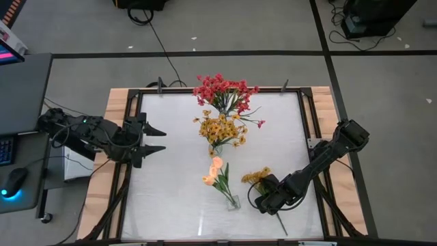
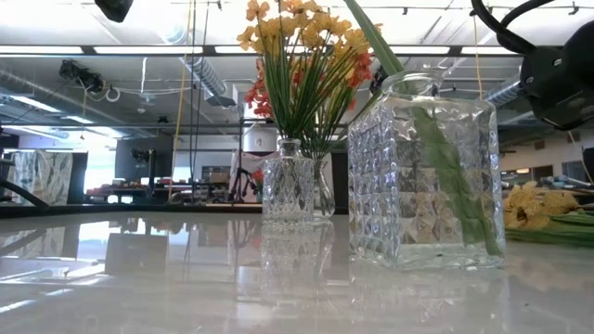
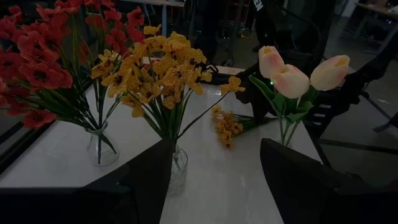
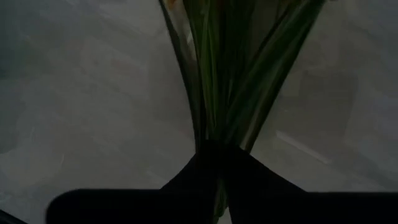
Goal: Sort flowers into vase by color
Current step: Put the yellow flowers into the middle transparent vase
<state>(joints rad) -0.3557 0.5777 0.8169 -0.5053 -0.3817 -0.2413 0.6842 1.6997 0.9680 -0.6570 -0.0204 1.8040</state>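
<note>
- My right end effector (image 1: 272, 197) sits low at the near right of the desk (image 1: 171, 198), clenched on the stem of a loose yellow sprig (image 1: 257, 176) lying flat there; the right wrist view shows green stems pinched where the two fingers meet.
- My left end effector (image 1: 156, 139) hovers released at the desk's left edge, fingers spread, waiting.
- Three glass vases run down the middle: the red bunch (image 1: 224, 91) at the far edge, the yellow bunch (image 1: 220, 129) just nearer, and the peach tulips (image 1: 216, 171) nearest, leaning in their square vase (image 2: 427, 172).
- As I judge it, this sprig belongs with the yellow bunch: lift it clear of the desk, turn the stem downward, and carry it over the tulips without brushing them.
- Aim the stem tip into the narrow mouth of the yellow vase (image 2: 288, 181); the crowded stems there could deflect it, so go slowly.
- The desk top is white and glossy, mirroring the vases, framed in wood.
- Beyond lies a workshop with strip lights, ducts and cables across a grey floor.
</note>
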